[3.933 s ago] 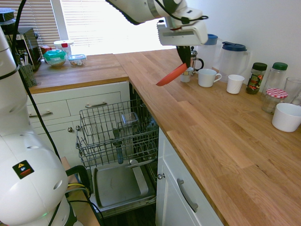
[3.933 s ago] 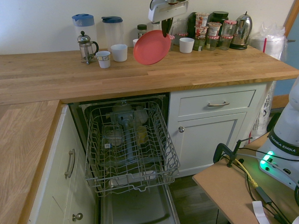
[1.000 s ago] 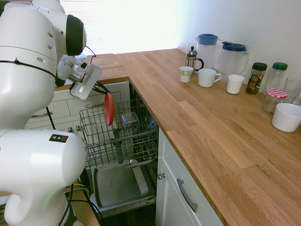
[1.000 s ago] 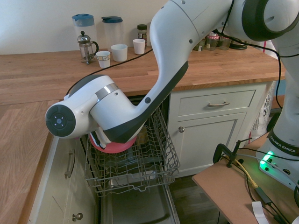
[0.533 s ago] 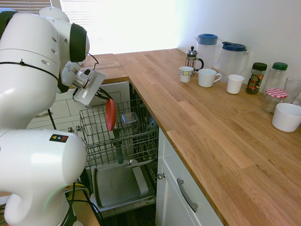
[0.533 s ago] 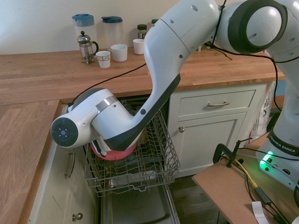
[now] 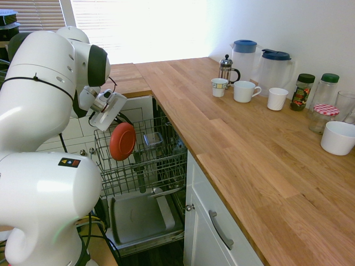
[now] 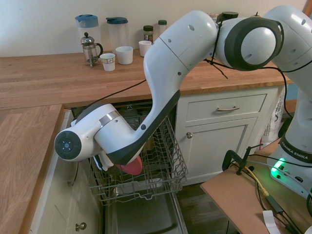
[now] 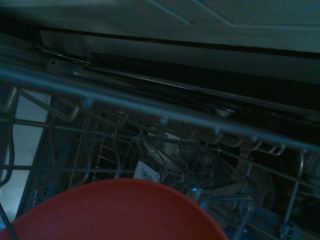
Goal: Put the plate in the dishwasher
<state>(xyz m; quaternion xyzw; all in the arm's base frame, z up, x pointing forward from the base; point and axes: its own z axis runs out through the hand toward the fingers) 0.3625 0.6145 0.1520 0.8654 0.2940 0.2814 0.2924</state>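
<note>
Over the dishwasher's rack [image 7: 113, 160], the red plate [image 7: 122, 142] was held (tilted) by the closed gripper [image 7: 123, 117].

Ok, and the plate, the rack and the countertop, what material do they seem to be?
Plate: probably matte plastic, evenly coloured red with moulded rim. Rack: metal, likely coated; thin grey wires. Countertop: wood, satin-looking, with visible grain and joined strips.

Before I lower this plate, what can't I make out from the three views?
- Gripper's fingertips: small and dark in the first exterior view; the arm hides them in the second.
- Plate: its near part is cut off by the wrist view's bottom edge.
- Plate's clearance from the rack: unclear in every view.
</note>
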